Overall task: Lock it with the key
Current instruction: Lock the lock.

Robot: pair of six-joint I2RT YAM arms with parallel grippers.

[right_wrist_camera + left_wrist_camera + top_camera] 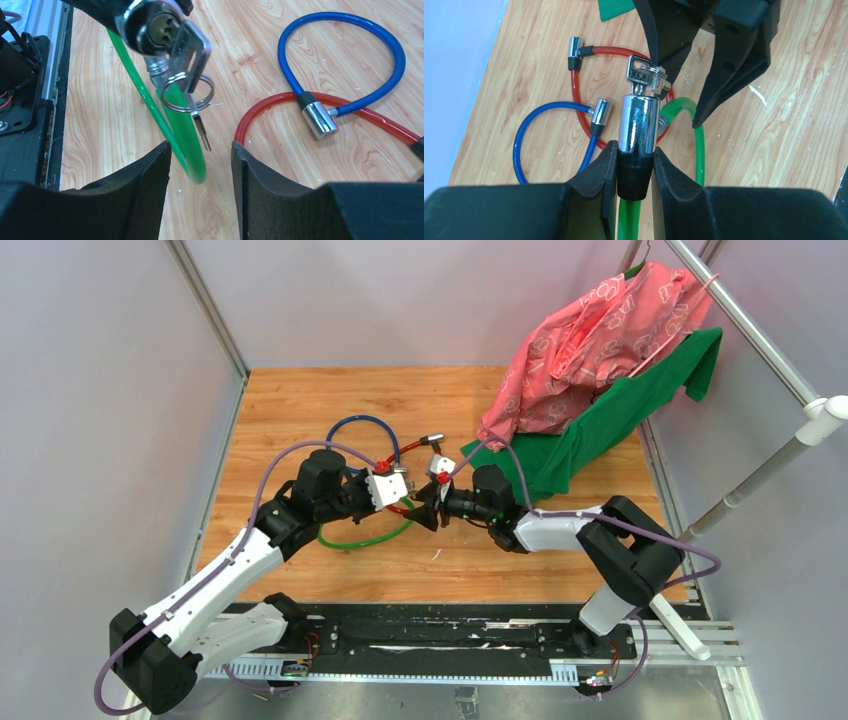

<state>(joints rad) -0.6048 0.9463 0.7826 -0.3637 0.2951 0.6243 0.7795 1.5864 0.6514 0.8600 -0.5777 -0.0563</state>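
Note:
My left gripper [635,165] is shut on the black collar of the green cable lock's chrome cylinder [638,122] and holds it above the table. The silver key [640,72] is stuck in the cylinder's end, seen as the key [190,50] in the keyhole with a ring [187,92] and a second small key [201,127] hanging from it. My right gripper [200,150] is open and faces the key just short of it. The green cable [187,135] crosses the gap between its fingers without being gripped. In the left wrist view one right finger [664,45] overlaps the key's head.
A blue cable lock [362,422] and a red cable lock [574,95] lie on the wooden table beyond the grippers. A pink garment [590,340] and a green cloth [600,420] hang at the back right from a rail. The black base rail [440,635] runs along the near edge.

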